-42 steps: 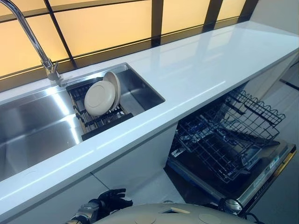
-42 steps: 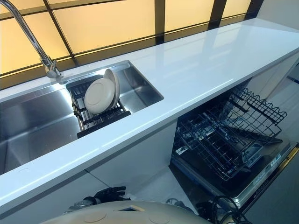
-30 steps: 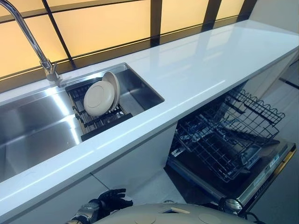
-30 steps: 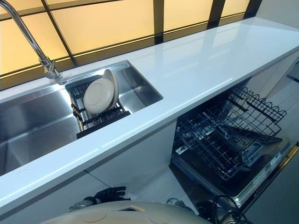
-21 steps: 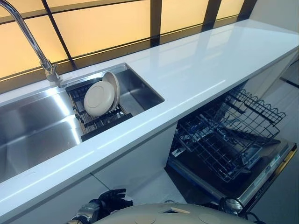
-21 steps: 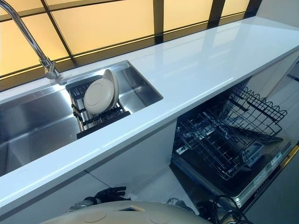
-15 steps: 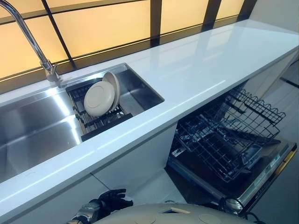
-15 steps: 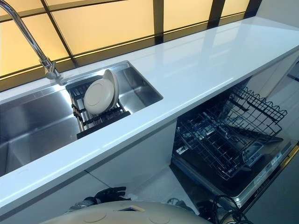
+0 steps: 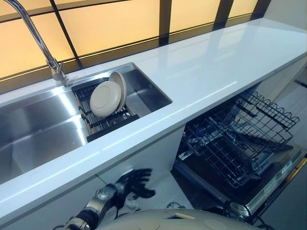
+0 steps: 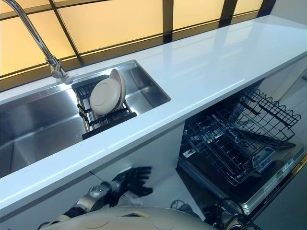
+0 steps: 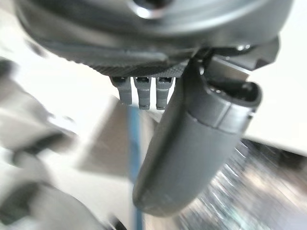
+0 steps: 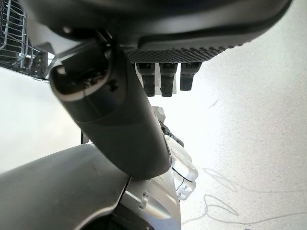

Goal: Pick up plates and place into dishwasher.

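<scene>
Plates (image 9: 107, 97), two of them and cream in colour, stand on their edges in a dark wire rack (image 9: 108, 122) that sits inside the steel sink (image 9: 38, 129). They lean one against the other, the front one with its round underside toward the robot. Both are well apart from the fingers (image 9: 142, 176) of the left hand (image 9: 130, 183), higher than them and beyond the front edge of the white worktop (image 9: 201, 72).

The left hand hangs low in front of the white cabinet face under the worktop, below the sink. Its fingers are spread and released, with nothing between them; in the left wrist view the thumb (image 11: 192, 143) stands out straight and the hand (image 11: 158, 48) carries nothing.

To the right of these fingers, at about the same height, the dishwasher (image 9: 268, 177) is open, with its door let down. The lower wire basket (image 9: 225, 153) is pulled out over the door, and I cannot make out any plate in it.

The right hand (image 12: 168, 28) appears in the right wrist view, above a pale floor. Its thumb (image 12: 115, 115) is straight, the short tips of its fingers (image 12: 165, 76) look relaxed, and it grasps nothing.

A curved tap (image 9: 33, 33) rises behind the sink, far above the left fingers.
</scene>
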### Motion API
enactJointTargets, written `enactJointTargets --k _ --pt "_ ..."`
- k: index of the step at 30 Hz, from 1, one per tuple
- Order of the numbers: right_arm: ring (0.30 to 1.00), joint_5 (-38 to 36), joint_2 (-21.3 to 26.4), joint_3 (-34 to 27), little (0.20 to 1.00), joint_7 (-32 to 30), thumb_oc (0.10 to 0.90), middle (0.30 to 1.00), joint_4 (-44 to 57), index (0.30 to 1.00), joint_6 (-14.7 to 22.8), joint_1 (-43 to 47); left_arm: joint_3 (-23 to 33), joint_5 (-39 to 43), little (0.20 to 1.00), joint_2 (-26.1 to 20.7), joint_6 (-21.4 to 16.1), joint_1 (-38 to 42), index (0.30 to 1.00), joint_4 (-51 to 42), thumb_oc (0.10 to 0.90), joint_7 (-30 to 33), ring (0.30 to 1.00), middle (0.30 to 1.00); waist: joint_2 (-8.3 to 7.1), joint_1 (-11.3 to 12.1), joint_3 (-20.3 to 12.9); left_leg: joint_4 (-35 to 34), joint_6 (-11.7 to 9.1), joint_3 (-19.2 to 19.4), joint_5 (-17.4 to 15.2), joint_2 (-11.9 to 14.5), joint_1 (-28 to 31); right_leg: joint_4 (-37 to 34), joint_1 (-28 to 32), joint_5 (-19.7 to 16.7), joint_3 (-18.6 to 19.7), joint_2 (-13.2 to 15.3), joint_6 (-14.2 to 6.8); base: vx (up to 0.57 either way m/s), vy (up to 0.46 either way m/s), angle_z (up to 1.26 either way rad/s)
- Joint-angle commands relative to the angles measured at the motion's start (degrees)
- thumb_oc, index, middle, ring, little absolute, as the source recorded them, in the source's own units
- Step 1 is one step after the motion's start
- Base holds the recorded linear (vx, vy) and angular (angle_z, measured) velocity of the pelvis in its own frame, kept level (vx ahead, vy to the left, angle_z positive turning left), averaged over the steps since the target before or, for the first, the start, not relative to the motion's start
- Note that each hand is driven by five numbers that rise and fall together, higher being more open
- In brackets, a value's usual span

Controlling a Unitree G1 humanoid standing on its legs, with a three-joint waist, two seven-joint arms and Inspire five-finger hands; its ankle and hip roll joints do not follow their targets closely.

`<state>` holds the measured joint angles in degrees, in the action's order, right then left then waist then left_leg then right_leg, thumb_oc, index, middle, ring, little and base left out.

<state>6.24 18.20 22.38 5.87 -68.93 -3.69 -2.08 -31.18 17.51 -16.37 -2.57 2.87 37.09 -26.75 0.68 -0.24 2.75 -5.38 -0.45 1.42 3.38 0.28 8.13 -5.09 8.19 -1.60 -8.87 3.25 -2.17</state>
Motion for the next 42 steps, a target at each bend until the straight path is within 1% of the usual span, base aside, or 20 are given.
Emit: enactJointTargets --k 1,4,5,9,12,14,16,17,20,21,25,27,28,29,30,33,36,37,40,42 --pt "0.9 -1.0 -4.1 2.0 0.9 0.9 0.8 0.9 2.4 0.9 2.0 7.0 -3.1 4.4 0.9 1.9 -0.1 9.6 0.9 -7.6 0.8 -6.0 0.9 0.9 -0.51 -0.3 1.6 0.4 1.1 2.0 -4.4 -4.2 -0.4 2.4 -1.4 0.9 -0.2 -1.8 -2.3 -0.04 -0.004 -0.02" --pt "0.9 -0.8 -4.5 2.5 0.9 0.1 0.8 0.9 2.7 0.9 2.0 6.8 -5.2 6.9 0.9 1.4 3.2 11.9 0.9 -17.2 0.8 -8.1 0.9 0.9 -0.55 -0.7 1.9 0.4 1.4 2.2 -4.7 -4.3 -0.4 2.4 -1.6 0.7 0.0 -1.7 -2.5 -0.04 -0.008 -0.03" --pt "0.9 -0.6 -4.7 2.5 0.9 -0.2 0.8 0.9 2.6 0.9 2.3 6.7 -5.7 8.1 0.9 1.3 5.1 12.7 0.9 -20.9 0.8 -8.0 0.9 0.9 -0.59 -0.8 2.0 0.4 1.5 2.3 -4.8 -4.3 -0.4 2.3 -1.6 0.7 0.1 -1.7 -2.6 0.0 0.0 0.0" --pt "0.9 -0.7 -5.6 3.0 0.9 -1.1 0.8 0.9 2.0 0.9 3.1 6.6 -7.5 11.7 0.9 1.5 5.9 15.3 0.9 -29.0 0.8 -6.6 0.9 0.9 -0.8 -1.0 1.9 0.4 1.8 2.4 -5.2 -4.4 -0.2 1.7 -1.3 0.4 0.3 -1.6 -2.9 0.0 -0.012 0.02" --pt "0.9 -0.7 -6.2 3.6 0.9 -1.7 0.8 0.9 1.3 0.9 3.2 6.7 -8.4 13.4 0.9 1.7 3.9 17.0 0.9 -34.4 0.8 -5.9 0.9 0.9 -0.89 -0.9 1.7 0.4 1.9 2.2 -5.3 -4.5 -0.2 1.5 -1.1 0.3 0.4 -1.5 -3.0 0.0 0.0 0.0" --pt "0.9 -1.3 -6.5 4.0 0.9 -2.2 0.8 0.9 0.8 0.9 3.4 6.8 -8.6 15.1 0.9 1.9 1.6 18.5 0.9 -38.8 0.8 -4.2 0.9 0.9 -0.98 -0.8 1.6 0.4 1.9 2.0 -5.3 -4.6 -0.2 1.3 -1.0 0.2 0.4 -1.5 -3.0 0.0 0.0 0.0" --pt "0.9 -2.0 -6.8 4.5 0.9 -2.5 0.8 0.9 0.5 0.9 3.5 7.2 -8.2 18.0 0.9 2.6 0.2 19.9 0.9 -43.3 0.8 -2.0 0.9 0.9 -1.05 -0.7 1.5 0.4 2.0 1.8 -5.4 -4.7 -0.2 1.1 -0.8 0.1 0.3 -1.4 -3.0 0.0 0.0 0.0" --pt "0.9 -2.3 -6.9 4.8 0.9 -2.8 0.8 0.9 0.3 0.9 3.7 7.2 -8.0 20.0 0.9 2.7 -1.3 20.7 0.9 -45.5 0.8 -0.7 0.9 0.9 -1.1 -0.6 1.5 0.4 2.0 1.7 -5.4 -4.7 -0.2 1.1 -0.8 0.1 0.3 -1.3 -3.1 0.0 0.0 0.0" --pt "0.9 -2.9 -7.2 5.5 0.9 -3.5 0.8 0.9 0.6 0.9 3.6 7.0 -6.0 25.1 0.9 4.4 -2.5 22.0 0.9 -51.8 0.8 -0.2 0.9 0.9 -1.32 -0.4 1.5 0.4 1.9 1.3 -5.5 -4.8 -0.2 1.1 -0.7 0.0 -0.1 -1.0 -3.0 0.0 -0.013 0.06" --pt "0.9 -3.4 -7.5 5.9 0.9 -3.9 0.8 0.9 0.7 0.9 3.6 7.0 -5.8 27.0 0.9 4.8 -3.7 22.5 0.9 -53.2 0.8 0.3 0.9 0.9 -1.4 -0.4 1.5 0.4 1.9 1.2 -5.5 -4.8 -0.2 1.1 -0.7 0.0 -0.2 -0.9 -3.0 0.0 -0.013 0.12" --pt "0.9 -3.4 -7.7 6.3 0.9 -4.3 0.8 0.9 0.4 0.9 3.8 6.9 -5.0 30.1 0.9 5.8 -5.5 23.6 0.9 -55.5 0.8 2.1 0.9 0.9 -1.38 -0.5 1.4 0.4 1.9 1.0 -5.6 -4.9 -0.1 1.1 -0.6 0.0 -0.2 -0.9 -2.9 -0.01 -0.008 0.1" --pt "0.9 -3.1 -7.9 6.4 0.9 -4.5 0.8 0.9 0.3 0.9 3.8 6.8 -4.2 34.7 0.9 6.5 -3.7 23.9 0.9 -55.8 0.8 2.5 0.9 0.9 -1.35 -0.6 1.3 0.4 1.8 0.9 -5.7 -5.0 -0.1 1.0 -0.5 0.1 -0.3 -0.8 -2.8 0.0 0.0 0.0" --pt "0.9 -3.0 -7.9 6.3 0.9 -4.6 0.8 0.9 0.3 0.9 3.8 6.8 -3.8 34.8 0.9 6.7 -4.7 23.7 0.9 -55.9 0.8 2.7 0.9 0.9 -1.32 -0.5 1.2 0.4 1.8 0.9 -5.7 -5.0 0.0 1.0 -0.4 0.2 -0.5 -0.8 -2.8 0.0 0.0 0.0" --pt "0.9 -3.3 -7.9 6.3 0.9 -4.8 0.8 0.9 0.4 0.9 3.7 6.8 -3.5 32.9 0.9 6.5 -7.4 23.7 0.9 -56.4 0.8 4.1 0.9 0.9 -1.28 -0.5 1.0 0.4 1.7 0.9 -5.7 -5.0 0.0 1.0 -0.3 0.2 -0.5 -0.7 -2.8 0.0 0.0 0.0" --pt "0.9 -3.3 -7.9 6.3 0.9 -4.8 0.8 0.9 0.4 0.9 3.6 6.8 -3.5 32.4 0.9 6.4 -7.8 23.7 0.9 -56.4 0.8 4.5 0.9 0.9 -1.27 -0.5 0.9 0.4 1.7 0.8 -5.7 -5.0 0.0 1.0 -0.3 0.2 -0.5 -0.7 -2.8 0.0 0.0 0.0" --pt "0.9 -3.2 -7.9 6.2 0.9 -5.2 0.8 0.9 0.4 0.9 3.6 6.6 -2.4 23.2 0.9 5.1 -12.1 24.0 0.9 -56.5 0.8 8.4 0.9 0.9 -1.11 -0.3 0.6 0.4 1.6 0.6 -5.6 -5.0 0.0 0.9 -0.2 0.4 -0.7 -0.7 -2.7 -0.01 -0.001 0.01" --pt "0.9 -2.8 -7.3 5.7 0.9 -4.9 0.8 0.9 0.2 0.9 3.9 6.5 -0.6 8.7 0.9 2.4 -16.0 24.8 0.9 -55.8 0.8 15.0 0.9 0.9 -0.99 0.1 0.3 0.4 1.6 0.4 -5.7 -4.9 0.0 0.7 -0.1 0.5 -1.0 -0.8 -2.8 -0.01 -0.007 0.01" --pt "0.9 -3.0 -7.2 5.5 0.9 -4.9 0.8 0.9 0.2 0.9 4.0 6.4 0.3 5.7 0.9 1.1 -16.0 25.0 0.9 -55.6 0.8 18.0 0.9 0.9 -0.95 0.3 0.2 0.4 1.5 0.2 -5.7 -5.0 0.0 0.6 0.0 0.6 -1.1 -0.8 -2.8 0.0 -0.018 0.04" --pt "0.9 -2.6 -6.5 4.9 0.9 -4.1 0.8 0.9 0.3 0.9 4.6 5.5 5.4 -1.7 0.9 -3.8 -11.6 25.9 0.9 -54.1 0.8 24.3 0.9 0.9 -0.78 0.7 -0.1 0.4 1.4 0.1 -5.6 -4.9 0.1 0.8 0.3 0.9 -1.6 -0.9 -2.7 0.0 -0.002 0.01" --pt "0.9 -1.9 -6.1 4.3 0.9 -3.5 0.8 0.9 0.2 0.9 4.6 4.8 9.8 -4.6 0.9 -7.3 -8.0 26.3 0.9 -53.5 0.8 26.2 0.9 0.9 -0.69 1.1 -0.3 0.4 1.4 -0.2 -5.5 -4.9 0.2 0.9 0.5 1.2 -1.8 -0.9 -2.5 0.04 0.014 0.02"
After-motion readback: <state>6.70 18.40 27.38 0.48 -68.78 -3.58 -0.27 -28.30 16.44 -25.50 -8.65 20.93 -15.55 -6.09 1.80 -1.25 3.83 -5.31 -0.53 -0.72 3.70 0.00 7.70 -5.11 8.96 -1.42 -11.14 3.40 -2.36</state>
